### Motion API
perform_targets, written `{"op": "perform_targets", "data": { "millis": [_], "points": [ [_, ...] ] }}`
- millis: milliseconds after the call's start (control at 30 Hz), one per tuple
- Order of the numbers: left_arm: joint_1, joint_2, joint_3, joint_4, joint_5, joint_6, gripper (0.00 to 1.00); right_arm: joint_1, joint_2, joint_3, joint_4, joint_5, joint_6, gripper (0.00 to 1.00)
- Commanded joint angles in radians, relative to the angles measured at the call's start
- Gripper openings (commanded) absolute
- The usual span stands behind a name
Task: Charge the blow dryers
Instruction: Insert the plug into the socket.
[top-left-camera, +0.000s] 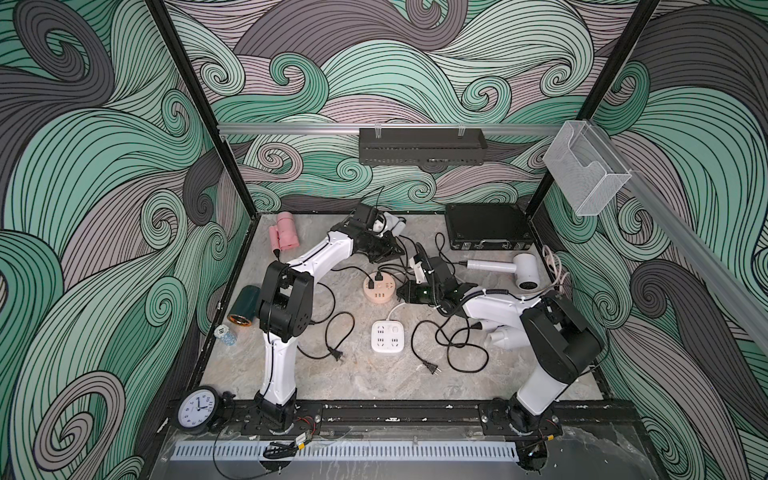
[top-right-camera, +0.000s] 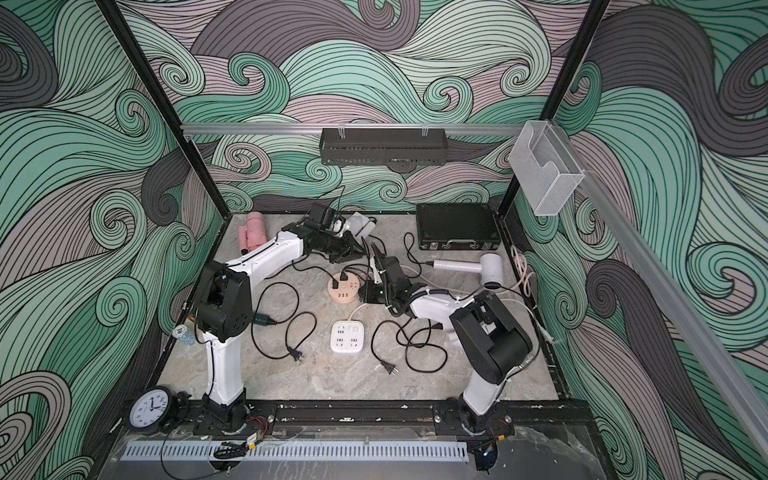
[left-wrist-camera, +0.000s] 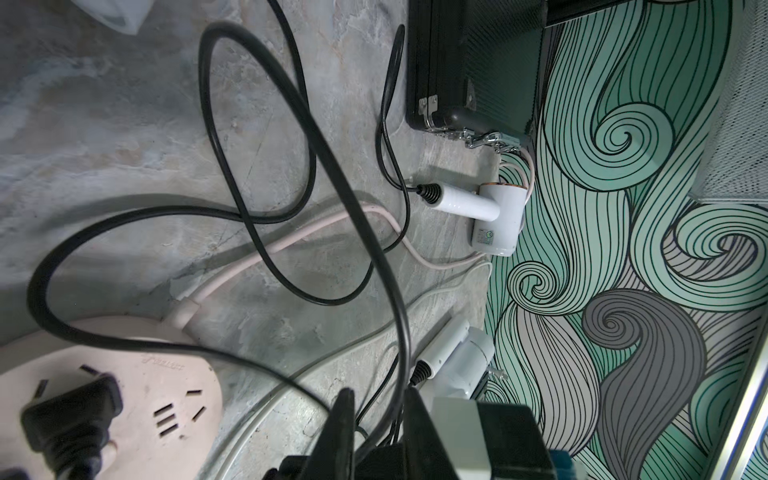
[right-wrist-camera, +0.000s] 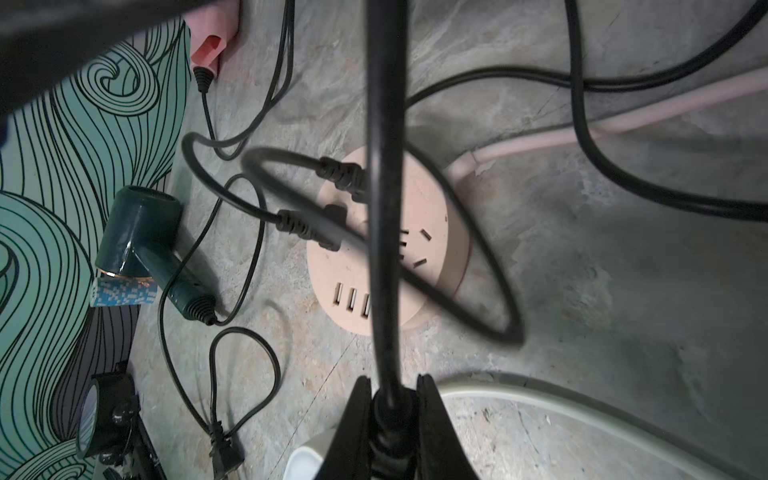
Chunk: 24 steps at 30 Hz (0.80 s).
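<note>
In both top views the blow dryers lie round the table: pink (top-left-camera: 284, 237) (top-right-camera: 253, 235) at the back left, dark green (top-left-camera: 245, 305) at the left edge, and three white ones, at the back (top-left-camera: 395, 222), at the right (top-left-camera: 519, 270) and under my right arm (top-left-camera: 505, 338). The peach hub (top-left-camera: 378, 289) carries two black plugs. My right gripper (right-wrist-camera: 394, 390) (top-left-camera: 400, 292) is shut on a black plug's ribbed neck (right-wrist-camera: 388, 419), just right of the hub (right-wrist-camera: 432, 232). My left gripper (left-wrist-camera: 380, 399) (top-left-camera: 395, 249) hovers behind the hub, jaws narrow, a black cord (left-wrist-camera: 401, 332) running between them.
A white socket block (top-left-camera: 387, 336) sits in front of the hub. Loose plugs (top-left-camera: 337, 354) (top-left-camera: 432, 368) and cord loops lie across the middle. A black case (top-left-camera: 484, 226) stands back right, a clock (top-left-camera: 197, 409) at the front left corner.
</note>
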Motion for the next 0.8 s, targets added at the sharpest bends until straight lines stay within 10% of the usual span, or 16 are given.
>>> {"op": "perform_targets", "data": {
  "millis": [0,767],
  "points": [
    [0.015,-0.013,-0.012,-0.034,0.054,0.022,0.21,0.004,0.012,0.058,0.093,0.050,0.016,0.06],
    [0.169,-0.489,-0.326,-0.187,-0.035,0.133,0.23,0.012,0.190,0.143,0.216,0.131,-0.011,0.05]
  ]
}}
